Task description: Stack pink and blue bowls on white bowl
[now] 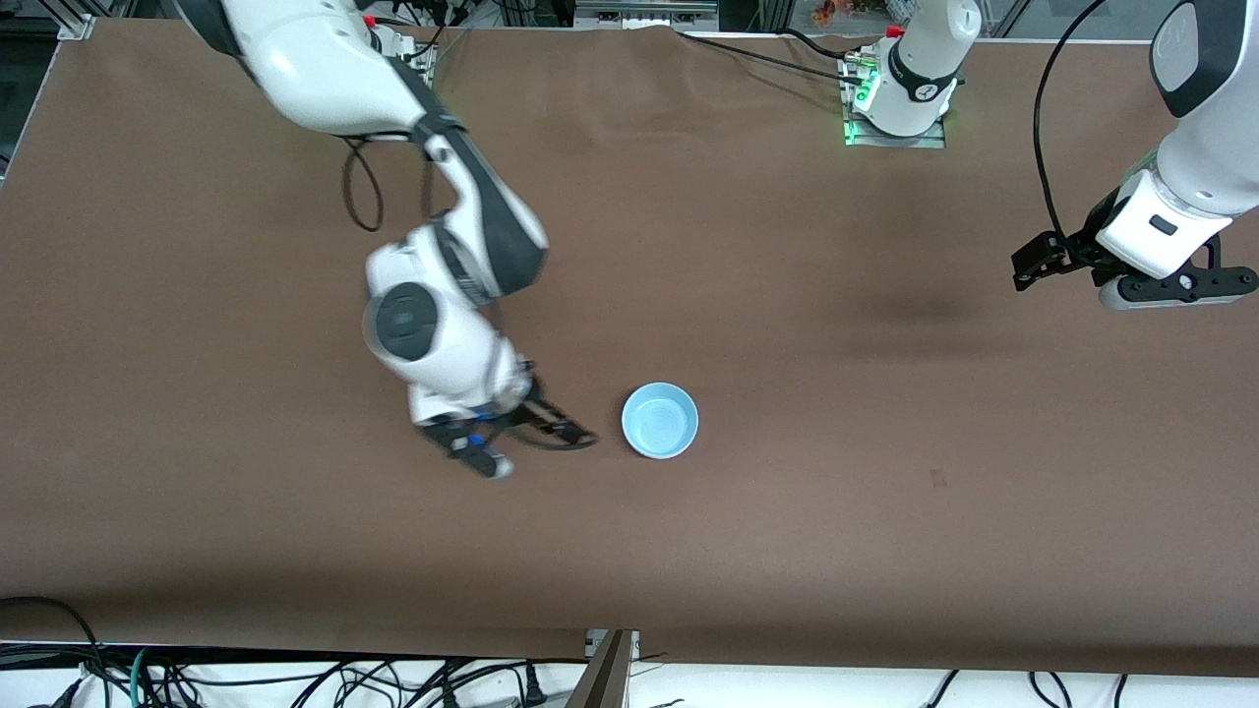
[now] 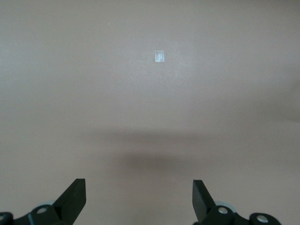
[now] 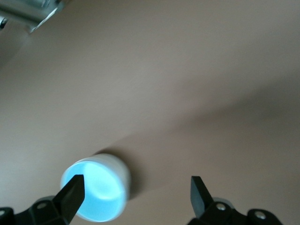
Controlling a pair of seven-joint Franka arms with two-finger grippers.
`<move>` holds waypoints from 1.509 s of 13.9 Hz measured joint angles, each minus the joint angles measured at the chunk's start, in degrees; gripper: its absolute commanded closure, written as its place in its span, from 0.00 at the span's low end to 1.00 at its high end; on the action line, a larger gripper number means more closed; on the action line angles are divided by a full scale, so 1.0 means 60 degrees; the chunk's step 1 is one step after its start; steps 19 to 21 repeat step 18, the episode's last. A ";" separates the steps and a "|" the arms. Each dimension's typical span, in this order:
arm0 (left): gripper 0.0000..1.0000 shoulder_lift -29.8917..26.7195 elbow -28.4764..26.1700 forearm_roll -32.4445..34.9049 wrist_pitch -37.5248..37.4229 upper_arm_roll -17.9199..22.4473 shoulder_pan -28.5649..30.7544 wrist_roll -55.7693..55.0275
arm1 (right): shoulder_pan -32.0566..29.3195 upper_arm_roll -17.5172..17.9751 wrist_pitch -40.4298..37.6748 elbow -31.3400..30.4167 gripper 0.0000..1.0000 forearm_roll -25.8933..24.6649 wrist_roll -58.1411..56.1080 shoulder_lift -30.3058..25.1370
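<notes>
The blue bowl (image 1: 660, 420) stands upright on the white bowl on the brown table (image 1: 885, 492) near its middle, the right gripper (image 1: 546, 442), fingers spread and empty, just beside it, while the left gripper (image 2: 139, 199) waits, fingers spread, over bare table.

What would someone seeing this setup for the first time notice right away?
A blue bowl sits upright on a white bowl on the brown table, with white showing below its rim in the right wrist view. The right gripper is open just beside it, toward the right arm's end. The left gripper waits open over bare table at the left arm's end.
</notes>
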 measured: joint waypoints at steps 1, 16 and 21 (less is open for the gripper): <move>0.00 0.0000 -0.0005 0.0000 0.0000 0.0000 0.0001 0.0000 | -0.0282 -0.0170 -0.0520 -0.0207 0.00 0.0000 -0.0756 -0.0406; 0.00 0.0000 -0.0187 -0.0006 0.0243 -0.0020 0.0003 0.0000 | -0.0701 -0.2840 -0.4457 -0.5279 0.00 -0.1123 -0.5993 -0.7702; 0.00 0.0000 -0.0196 -0.0189 0.0382 -0.0041 0.0003 0.0000 | -0.0644 -0.2828 -0.4405 -0.5258 0.00 -0.1365 -0.6355 -0.7658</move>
